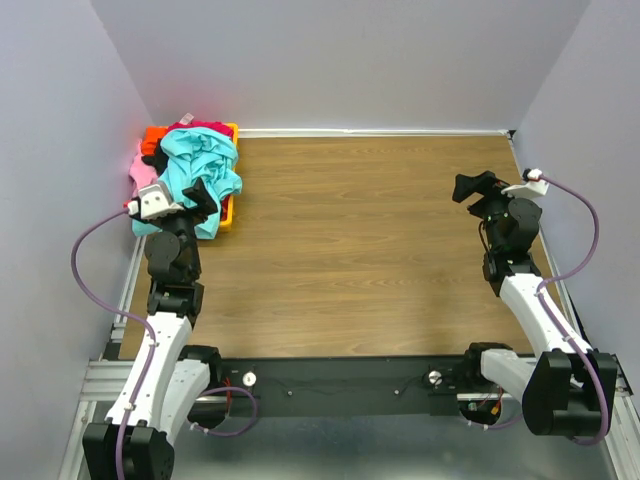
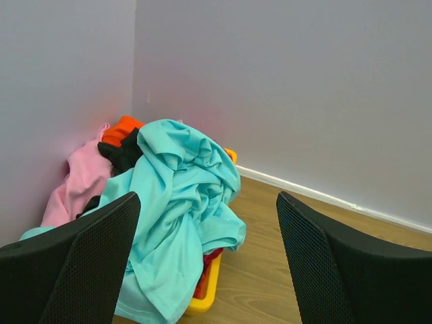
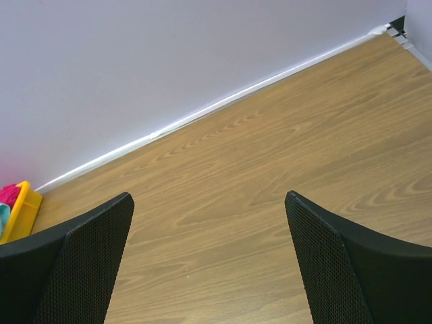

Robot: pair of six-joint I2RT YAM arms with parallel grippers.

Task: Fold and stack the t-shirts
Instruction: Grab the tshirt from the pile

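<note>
A crumpled turquoise t-shirt (image 1: 203,165) lies on top of a heap in the far left corner and hangs over the bin's front; it also shows in the left wrist view (image 2: 177,202). Under it are a pink shirt (image 2: 79,179), an orange shirt (image 2: 123,128), a black shirt (image 2: 121,154) and a magenta-red shirt (image 1: 208,126). My left gripper (image 1: 203,195) is open and empty, just in front of the heap, apart from it. My right gripper (image 1: 474,186) is open and empty above bare wood at the right.
A yellow-orange plastic bin (image 2: 206,290) holds the heap against the left wall (image 2: 61,81). Grey walls close the table's back and sides. The wooden tabletop (image 1: 360,240) stretches between the arms. A white strip (image 3: 202,108) runs along the back wall's foot.
</note>
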